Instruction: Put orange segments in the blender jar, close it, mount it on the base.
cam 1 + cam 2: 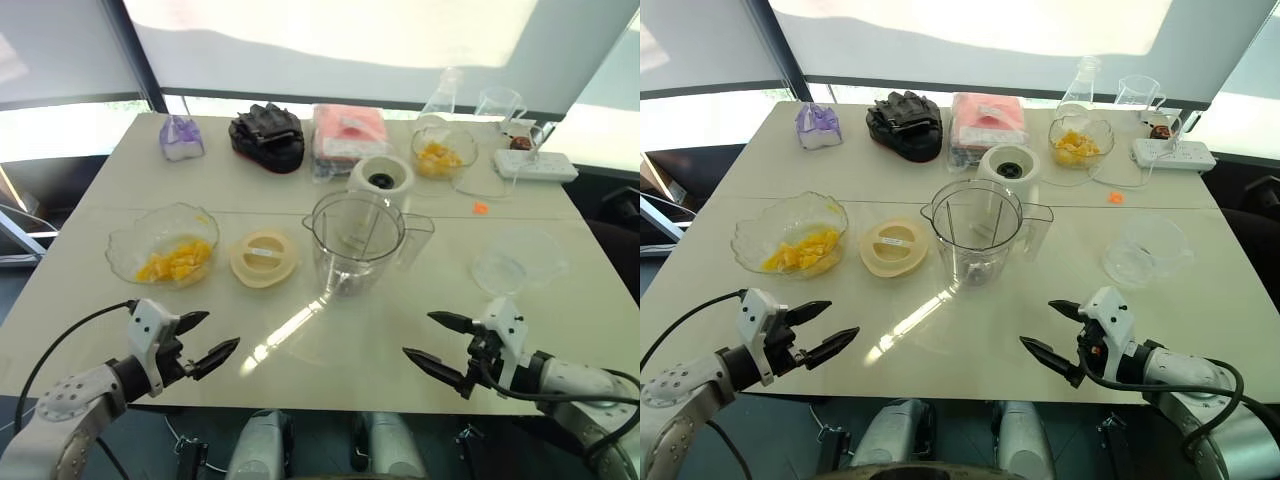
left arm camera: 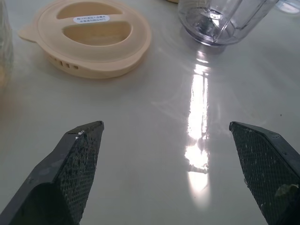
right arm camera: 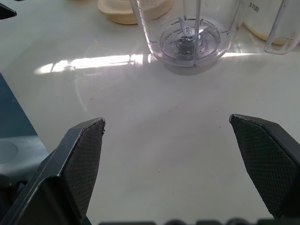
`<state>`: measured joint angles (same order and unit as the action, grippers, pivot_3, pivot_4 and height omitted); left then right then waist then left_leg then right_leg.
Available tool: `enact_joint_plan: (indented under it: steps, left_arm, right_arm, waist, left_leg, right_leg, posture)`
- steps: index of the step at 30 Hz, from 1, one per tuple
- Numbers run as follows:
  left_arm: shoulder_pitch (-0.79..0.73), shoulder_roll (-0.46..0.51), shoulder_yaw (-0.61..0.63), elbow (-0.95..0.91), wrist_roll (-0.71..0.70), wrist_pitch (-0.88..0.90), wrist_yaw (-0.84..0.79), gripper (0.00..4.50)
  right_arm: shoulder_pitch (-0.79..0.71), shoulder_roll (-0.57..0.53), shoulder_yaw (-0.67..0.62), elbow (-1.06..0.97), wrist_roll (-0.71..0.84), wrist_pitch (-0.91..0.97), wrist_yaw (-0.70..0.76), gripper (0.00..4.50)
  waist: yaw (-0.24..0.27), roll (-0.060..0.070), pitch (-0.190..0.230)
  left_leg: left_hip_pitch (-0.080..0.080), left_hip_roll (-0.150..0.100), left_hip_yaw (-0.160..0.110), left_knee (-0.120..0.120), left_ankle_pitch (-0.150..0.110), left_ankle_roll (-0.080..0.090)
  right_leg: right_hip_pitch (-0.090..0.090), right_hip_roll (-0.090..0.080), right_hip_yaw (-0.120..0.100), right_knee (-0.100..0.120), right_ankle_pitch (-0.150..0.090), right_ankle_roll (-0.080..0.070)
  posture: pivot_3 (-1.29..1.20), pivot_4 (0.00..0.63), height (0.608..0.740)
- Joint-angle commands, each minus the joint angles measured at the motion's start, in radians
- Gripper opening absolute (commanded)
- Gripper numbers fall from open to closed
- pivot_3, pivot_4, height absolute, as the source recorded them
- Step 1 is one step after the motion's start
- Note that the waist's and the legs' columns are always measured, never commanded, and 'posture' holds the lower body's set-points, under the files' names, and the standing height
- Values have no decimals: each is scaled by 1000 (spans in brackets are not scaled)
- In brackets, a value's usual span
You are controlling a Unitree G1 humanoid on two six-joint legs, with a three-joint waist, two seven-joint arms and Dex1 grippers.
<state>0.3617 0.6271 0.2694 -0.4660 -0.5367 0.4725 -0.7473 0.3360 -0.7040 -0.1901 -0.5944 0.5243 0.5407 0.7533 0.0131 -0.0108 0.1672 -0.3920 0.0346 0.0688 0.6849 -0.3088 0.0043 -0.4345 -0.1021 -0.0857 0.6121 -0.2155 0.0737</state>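
Orange segments (image 1: 172, 262), likely soft and slippery, are awaiting a gentle mid-piece pinch beyond my gaping, empty left fingers (image 1: 212, 356).

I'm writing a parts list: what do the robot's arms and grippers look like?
The left arm and right arm are silver-grey, each with a black cable. The left gripper and right gripper have white housings and two black pointed fingers with cross-hatched pads.

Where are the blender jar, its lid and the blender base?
blender jar (image 1: 356, 255), left eye view, clear front wall.
lid (image 1: 264, 252), left eye view, white label on top.
blender base (image 1: 381, 181), left eye view, dark socket on top.
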Motion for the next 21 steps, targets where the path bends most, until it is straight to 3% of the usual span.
enact_joint_plan:
  steps: [1, 12, 16, 21]
  left_arm:
    - [-1, 7, 25, -21, -13, -1, -1, 4466]
    - [-35, 34, 28, -10, -16, 6, -19, 4466]
    - [-136, 164, 79, 34, -52, 40, -113, 4466]
    - [-448, 330, 112, 241, -80, 91, -177, 4466]
  right_arm:
    - [-10, 6, 0, -34, 8, -5, -7, 4488]
    - [-39, -31, -31, -101, 46, 43, -16, 4488]
    - [-105, -116, -87, -248, 200, 162, -16, 4488]
    - [-223, -184, -89, -324, 341, 269, -75, 4488]
  waist:
    - [0, 0, 0]
    - [0, 0, 0]
    - [1, 1, 2]
    - [3, 1, 5]
  left_leg:
    - [0, 0, 0, 0, 0, 0]
    - [0, 0, 0, 0, 0, 0]
    - [0, 0, 0, 0, 0, 0]
    - [-1, 1, -2, 0, 0, 0]
  right_leg:
    - [0, 0, 0, 0, 0, 0]
    - [0, 0, 0, 0, 0, 0]
    - [-1, 0, 0, 0, 0, 0]
    - [-5, 1, -1, 0, 0, 0]
  posture:
    - [0, 150, 740]
    - [0, 150, 740]
    - [0, 150, 740]
    - [0, 150, 740]
